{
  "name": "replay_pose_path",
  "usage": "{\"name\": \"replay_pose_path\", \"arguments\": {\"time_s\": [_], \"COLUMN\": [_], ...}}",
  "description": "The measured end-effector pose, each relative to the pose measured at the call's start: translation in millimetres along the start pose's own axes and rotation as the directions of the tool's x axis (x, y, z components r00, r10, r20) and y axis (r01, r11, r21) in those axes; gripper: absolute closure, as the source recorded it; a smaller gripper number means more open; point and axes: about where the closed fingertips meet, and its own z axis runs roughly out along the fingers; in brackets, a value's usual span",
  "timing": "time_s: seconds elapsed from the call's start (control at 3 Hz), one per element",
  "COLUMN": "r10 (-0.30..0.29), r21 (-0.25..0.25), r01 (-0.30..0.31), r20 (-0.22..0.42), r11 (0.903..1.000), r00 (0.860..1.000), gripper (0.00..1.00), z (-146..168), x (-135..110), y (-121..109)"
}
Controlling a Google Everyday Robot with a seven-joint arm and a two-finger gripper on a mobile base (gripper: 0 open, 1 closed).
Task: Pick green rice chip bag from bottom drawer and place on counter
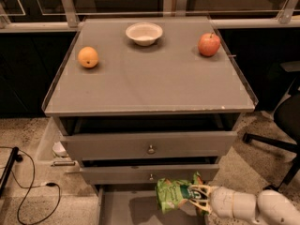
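Observation:
The green rice chip bag is crinkled and bright green, held over the right part of the open bottom drawer, just below the middle drawer's front. My gripper comes in from the lower right on a white arm and is shut on the bag's right end. The bag hangs above the drawer's grey floor. The counter is the broad grey top of the cabinet, above and behind the bag.
On the counter sit an orange at the left, a white bowl at the back middle and a red apple at the back right. Two knobbed drawers stand slightly open. A black chair base is at right; cables lie at left.

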Motion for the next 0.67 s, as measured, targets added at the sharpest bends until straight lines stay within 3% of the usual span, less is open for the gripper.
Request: {"name": "replay_pose_path", "arguments": {"time_s": [0.33, 0.67], "r10": [-0.081, -0.081], "r21": [0.056, 0.056], "r01": [0.079, 0.079], "r20": [0.018, 0.018], "r11": [0.9952, 0.9952], "r00": [0.997, 0.997], "gripper": [1.0, 1.0], "z": [-36.6, -36.5], "x": [-52.0, -52.0], "y": [-39.6, -39.6]}}
